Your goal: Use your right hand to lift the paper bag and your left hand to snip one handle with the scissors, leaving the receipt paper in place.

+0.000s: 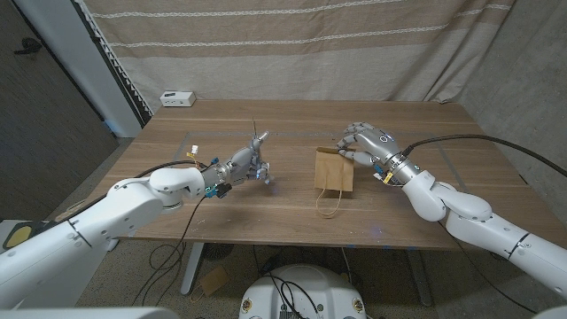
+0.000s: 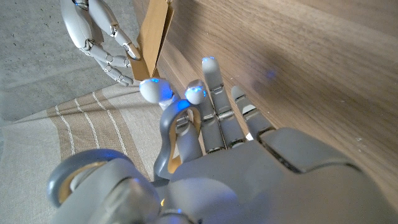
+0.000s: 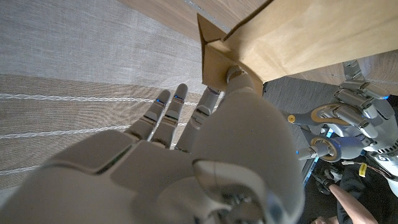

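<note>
Gripping the bag (image 1: 334, 168) at its far right corner, the right hand (image 1: 361, 144) has its fingers closed on the brown paper; the right wrist view shows a fingertip pressed against the bag's folded corner (image 3: 217, 59). The bag is held up right of centre above the wooden bench (image 1: 283, 120). One thin handle (image 1: 329, 204) loops from its near edge toward the front of the bench.

The left hand (image 1: 248, 166) is left of the bag and apart from it, raised well above the bench. It holds the scissors (image 1: 257, 142): the left wrist view shows a grey handle loop (image 2: 177, 134) around one finger, other fingers reaching out straight beside it. In the head view a thin dark tip points up and away from the hand. Whether the blades are apart or together cannot be told.

A small white box (image 1: 178, 98) sits at the far left corner of the bench. A striped curtain (image 1: 292, 44) hangs behind.
</note>
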Available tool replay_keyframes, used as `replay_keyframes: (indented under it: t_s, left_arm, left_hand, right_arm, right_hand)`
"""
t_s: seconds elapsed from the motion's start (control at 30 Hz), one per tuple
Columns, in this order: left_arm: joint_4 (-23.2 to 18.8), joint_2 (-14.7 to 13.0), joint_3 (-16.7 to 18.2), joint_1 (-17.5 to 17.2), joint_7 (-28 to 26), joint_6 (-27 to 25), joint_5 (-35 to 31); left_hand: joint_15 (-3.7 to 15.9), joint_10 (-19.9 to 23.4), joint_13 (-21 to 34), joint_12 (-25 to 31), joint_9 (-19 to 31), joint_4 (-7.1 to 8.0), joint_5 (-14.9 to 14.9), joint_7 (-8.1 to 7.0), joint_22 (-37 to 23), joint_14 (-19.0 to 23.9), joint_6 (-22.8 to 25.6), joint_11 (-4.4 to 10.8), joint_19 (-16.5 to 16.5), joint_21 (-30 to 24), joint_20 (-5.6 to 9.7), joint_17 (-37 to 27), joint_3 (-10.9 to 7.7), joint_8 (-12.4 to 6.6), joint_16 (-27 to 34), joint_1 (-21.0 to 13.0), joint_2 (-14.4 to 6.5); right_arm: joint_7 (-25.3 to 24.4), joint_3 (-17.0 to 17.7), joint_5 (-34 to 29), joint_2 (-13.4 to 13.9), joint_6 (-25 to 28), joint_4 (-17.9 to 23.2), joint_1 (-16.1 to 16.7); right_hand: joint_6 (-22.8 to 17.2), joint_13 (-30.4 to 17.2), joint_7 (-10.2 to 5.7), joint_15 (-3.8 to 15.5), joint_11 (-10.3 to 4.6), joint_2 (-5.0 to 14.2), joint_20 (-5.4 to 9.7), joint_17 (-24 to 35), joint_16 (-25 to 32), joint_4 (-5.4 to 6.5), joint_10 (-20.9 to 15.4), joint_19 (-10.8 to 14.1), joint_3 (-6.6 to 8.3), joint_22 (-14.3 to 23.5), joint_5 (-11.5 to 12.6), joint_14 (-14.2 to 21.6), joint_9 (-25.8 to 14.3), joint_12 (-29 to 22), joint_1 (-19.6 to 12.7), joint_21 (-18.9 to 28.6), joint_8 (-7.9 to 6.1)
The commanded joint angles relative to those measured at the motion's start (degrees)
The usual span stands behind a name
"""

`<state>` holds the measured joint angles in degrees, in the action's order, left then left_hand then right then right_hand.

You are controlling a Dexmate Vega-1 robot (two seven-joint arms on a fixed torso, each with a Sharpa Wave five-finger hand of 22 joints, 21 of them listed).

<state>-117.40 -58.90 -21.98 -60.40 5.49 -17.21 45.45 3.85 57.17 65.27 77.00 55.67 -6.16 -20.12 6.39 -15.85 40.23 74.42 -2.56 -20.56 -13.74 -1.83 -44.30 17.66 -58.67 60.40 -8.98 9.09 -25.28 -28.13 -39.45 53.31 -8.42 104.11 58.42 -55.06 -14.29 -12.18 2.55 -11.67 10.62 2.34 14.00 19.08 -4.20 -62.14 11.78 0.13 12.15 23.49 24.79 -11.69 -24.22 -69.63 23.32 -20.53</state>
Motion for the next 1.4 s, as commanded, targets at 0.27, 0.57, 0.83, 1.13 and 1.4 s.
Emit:
replay_keyframes:
  t_s: [0.27, 0.57, 0.83, 1.13, 1.4]
  left_arm:
    - [1.3, 0.7, -3.8, 5.1, 3.2, -1.2, -5.0]
    - [1.6, 1.6, -5.1, 6.7, 4.9, -1.6, -6.0]
    - [0.8, 1.4, -6.0, 7.1, 5.4, -1.9, -7.5]
    - [-0.2, 0.9, -6.0, 6.9, 4.9, -2.8, -7.9]
    - [-1.3, 0.1, -5.8, 7.1, 4.4, -2.8, -9.6]
  left_hand:
    - [3.38, 1.3, 0.0, 0.2, 0.0, -0.13, -0.1, 4.73, -0.1, -0.3, 4.5, 0.64, -0.5, -0.1, -0.01, 0.1, 2.02, -7.07, 0.5, 0.4, 0.3]
    - [3.52, 1.2, -0.1, 0.1, -0.2, -0.19, -0.1, 4.72, -0.1, -0.4, 4.4, 0.78, -0.6, -0.1, -0.01, 0.1, 2.02, -6.9, 0.8, 0.3, 0.3]
    - [3.49, 1.0, 0.3, 0.4, 0.1, -0.26, -0.1, 4.72, -0.1, -0.6, 4.7, 0.77, -0.5, 0.0, -0.03, 0.3, 2.03, -7.32, 0.9, 0.2, 0.4]
    - [3.41, 0.9, 0.1, 0.2, -0.2, -0.28, -0.1, 4.73, -0.1, -0.9, 4.5, 0.6, -0.4, 0.0, -0.04, 0.0, 2.06, -7.08, 1.3, 0.2, 0.4]
    - [3.37, 0.9, 0.1, 0.2, -0.1, -0.17, -0.1, 4.73, -0.1, -0.9, 4.4, 0.54, -0.5, 0.0, -0.09, 0.5, 2.12, -7.13, 1.2, 0.5, 0.4]
  right_arm:
    - [3.6, -0.6, 2.0, -0.1, -5.6, -4.0, -8.0]
    - [0.6, -1.9, -0.2, -0.9, -11.7, -9.0, -12.5]
    - [-1.8, -3.4, -3.3, -2.4, -14.9, -13.8, -17.4]
    - [-3.2, -5.5, -5.1, -3.7, -18.2, -18.6, -22.6]
    - [-5.3, -7.6, -7.2, -5.0, -20.6, -21.9, -26.8]
  right_hand:
    - [-0.3, -3.0, -0.11, 10.59, -0.06, -0.04, 3.97, 0.2, 0.4, 0.34, -0.2, 0.2, 0.08, 0.2, -0.3, 0.4, -0.1, -0.5, 0.0, 0.5, 0.25]
    - [-0.2, -3.2, -0.14, 10.56, -0.15, -0.01, 3.69, 0.3, 0.4, 0.42, 0.3, 0.3, 0.21, 0.2, -0.4, 0.4, -0.2, -0.5, -0.1, 0.6, 0.44]
    - [-0.3, -3.5, -0.16, 10.6, -0.14, 0.05, 3.76, 0.3, 0.6, 0.54, 0.1, 0.6, 0.32, 0.2, -0.6, 0.8, -0.2, -0.8, -0.1, 0.8, 0.49]
    - [-0.5, -3.5, -0.16, 10.63, -0.09, -0.01, 4.03, 0.4, 0.7, 0.62, 0.3, 0.7, 0.38, 0.2, -0.7, 1.0, -0.2, -0.7, -0.1, 1.0, 0.52]
    - [-0.6, -3.5, -0.15, 10.65, -0.06, -0.03, 4.33, 0.5, 0.8, 0.75, 0.3, 1.0, 0.43, 0.2, -0.8, 1.3, -0.2, -0.8, -0.1, 1.2, 0.58]
